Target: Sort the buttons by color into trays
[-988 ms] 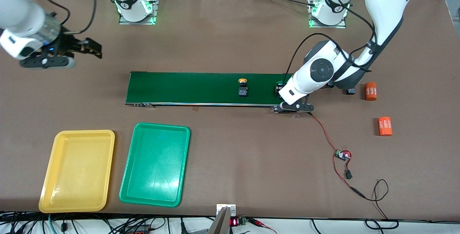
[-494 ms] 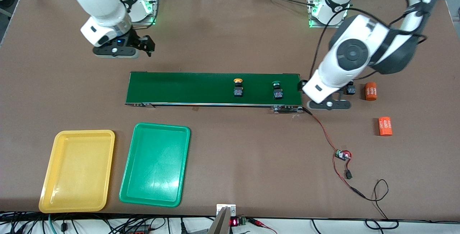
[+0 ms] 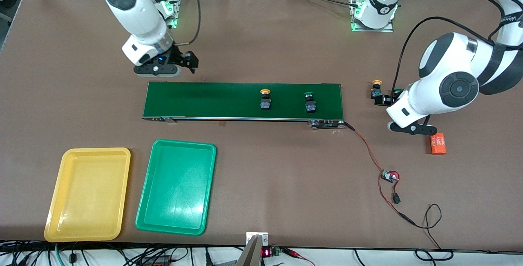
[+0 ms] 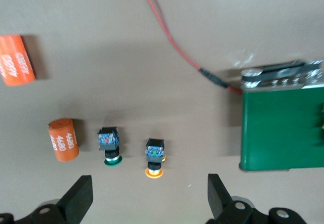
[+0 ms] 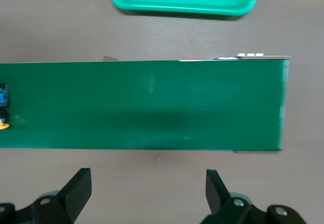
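Blocky mushroom-capped buttons on flat belt, glossy rounded trays, both grippers' fingers wide, empty

I see two buttons on the belt: yellow-capped and green-capped. Two more, yellow and green, sit off its end. Yellow tray and green tray lie empty.

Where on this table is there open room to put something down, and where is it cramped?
Open brown table lies between the conveyor belt and the green tray, and from that tray toward the red wiring. Both it and the yellow tray hold nothing. It is crowded past the belt's end, where two buttons and orange cylinders cluster under the left gripper.
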Controlling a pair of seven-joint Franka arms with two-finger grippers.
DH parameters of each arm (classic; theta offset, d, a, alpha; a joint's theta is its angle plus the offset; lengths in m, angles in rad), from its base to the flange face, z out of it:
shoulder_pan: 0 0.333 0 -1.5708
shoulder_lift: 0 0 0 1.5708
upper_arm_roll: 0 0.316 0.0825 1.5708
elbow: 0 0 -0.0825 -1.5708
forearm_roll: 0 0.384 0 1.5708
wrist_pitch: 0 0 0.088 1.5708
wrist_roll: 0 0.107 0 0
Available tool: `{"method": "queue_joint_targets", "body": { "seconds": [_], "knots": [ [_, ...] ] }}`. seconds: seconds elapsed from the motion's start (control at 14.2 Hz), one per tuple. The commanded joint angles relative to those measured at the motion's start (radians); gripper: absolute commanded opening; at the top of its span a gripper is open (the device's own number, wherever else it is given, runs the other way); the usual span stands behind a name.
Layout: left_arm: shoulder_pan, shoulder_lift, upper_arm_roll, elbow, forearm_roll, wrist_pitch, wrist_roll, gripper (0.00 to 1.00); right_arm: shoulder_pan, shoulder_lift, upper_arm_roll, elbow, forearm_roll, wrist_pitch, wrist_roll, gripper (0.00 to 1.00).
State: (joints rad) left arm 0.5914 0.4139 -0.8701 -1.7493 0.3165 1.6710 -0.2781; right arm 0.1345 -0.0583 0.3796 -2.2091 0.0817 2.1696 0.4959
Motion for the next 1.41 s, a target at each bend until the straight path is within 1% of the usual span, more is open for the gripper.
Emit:
{"method": "queue_joint_targets", "body": {
  "seconds": [0.0, 0.14, 0.21, 0.28, 0.42, 0.49, 0.63, 0.71, 0.78, 0.85, 0.92, 1.06, 1.2, 1.34],
  "knots": [
    [0.199, -0.015, -0.158, -0.158, 0.024, 0.119, 0.025, 1.00, 0.056, 0.086, 0.001, 0.012, 0.010, 0.077, 0.090, 1.00],
    [0.383, -0.014, -0.295, -0.301, 0.024, 0.256, 0.025, 1.00, 0.066, 0.136, 0.001, 0.014, 0.007, 0.117, 0.095, 1.00],
    [0.443, -0.014, -0.325, -0.370, 0.024, 0.324, 0.025, 1.00, 0.066, 0.155, 0.001, 0.017, -0.003, 0.133, 0.095, 1.00],
    [0.468, -0.014, -0.335, -0.416, 0.024, 0.384, 0.025, 1.00, 0.068, 0.173, 0.001, 0.031, -0.003, 0.134, 0.096, 1.00],
    [0.462, -0.013, -0.337, -0.398, 0.027, 0.394, 0.025, 1.00, 0.074, 0.189, 0.001, 0.040, -0.007, 0.134, 0.096, 1.00],
    [0.464, -0.012, -0.337, -0.383, 0.029, 0.374, 0.025, 1.00, 0.074, 0.190, 0.001, 0.040, -0.007, 0.134, 0.098, 1.00],
    [0.464, 0.000, -0.329, -0.401, 0.029, 0.372, 0.025, 1.00, 0.074, 0.195, 0.001, 0.040, -0.011, 0.134, 0.104, 1.00],
    [0.462, 0.008, -0.325, -0.392, 0.029, 0.372, 0.022, 1.00, 0.080, 0.198, 0.001, 0.040, -0.034, 0.137, 0.142, 1.00],
    [0.467, 0.008, -0.323, -0.363, 0.038, 0.368, 0.025, 1.00, 0.089, 0.210, 0.001, 0.043, -0.087, 0.147, 0.202, 1.00],
    [0.464, 0.011, -0.323, -0.314, 0.041, 0.348, 0.025, 1.00, 0.096, 0.224, 0.001, 0.043, -0.139, 0.150, 0.240, 1.00],
    [0.453, 0.014, -0.323, -0.268, 0.041, 0.307, 0.025, 1.00, 0.103, 0.236, 0.001, 0.043, -0.167, 0.150, 0.247, 1.00],
    [0.433, 0.019, -0.323, -0.190, 0.042, 0.230, 0.025, 1.00, 0.106, 0.242, -0.001, 0.054, -0.200, 0.150, 0.237, 1.00],
    [0.415, 0.039, -0.316, -0.144, 0.047, 0.227, 0.025, 1.00, 0.105, 0.250, -0.001, 0.063, -0.211, 0.150, 0.233, 1.00],
    [0.410, 0.051, -0.311, -0.077, 0.047, 0.227, 0.040, 1.00, 0.106, 0.261, -0.001, 0.066, -0.223, 0.165, 0.233, 1.00]
  ]
}}
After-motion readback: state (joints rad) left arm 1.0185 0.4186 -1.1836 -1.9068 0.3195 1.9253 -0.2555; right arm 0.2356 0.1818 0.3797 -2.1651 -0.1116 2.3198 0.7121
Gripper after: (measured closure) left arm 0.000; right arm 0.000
